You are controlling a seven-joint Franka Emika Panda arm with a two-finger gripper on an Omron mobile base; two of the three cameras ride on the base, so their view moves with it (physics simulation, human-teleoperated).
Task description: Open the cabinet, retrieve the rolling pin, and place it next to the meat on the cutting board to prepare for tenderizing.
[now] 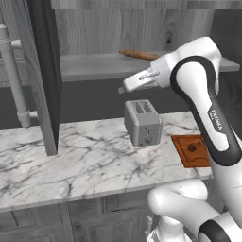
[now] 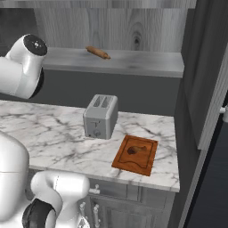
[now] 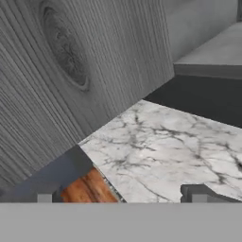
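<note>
Cabinet [image 2: 202, 67] already standing open, its doors swung out to either side, so first step judged done; retrieval and placing beside the meat [image 2: 135, 150] on the cutting board [image 2: 150, 165] both still ahead. Rolling pin [image 2: 98, 52] untouched on the grey shelf [image 2: 147, 62] inside, just beyond and a little above the claw [image 3: 122, 196], lying flat with its long axis slanting across the shelf, one handle toward the back wall, the other toward the front edge. Claw spread wide and empty, raised well above the marble tabletop [image 1: 71, 156], toaster [image 1: 142, 122] below it.
</note>
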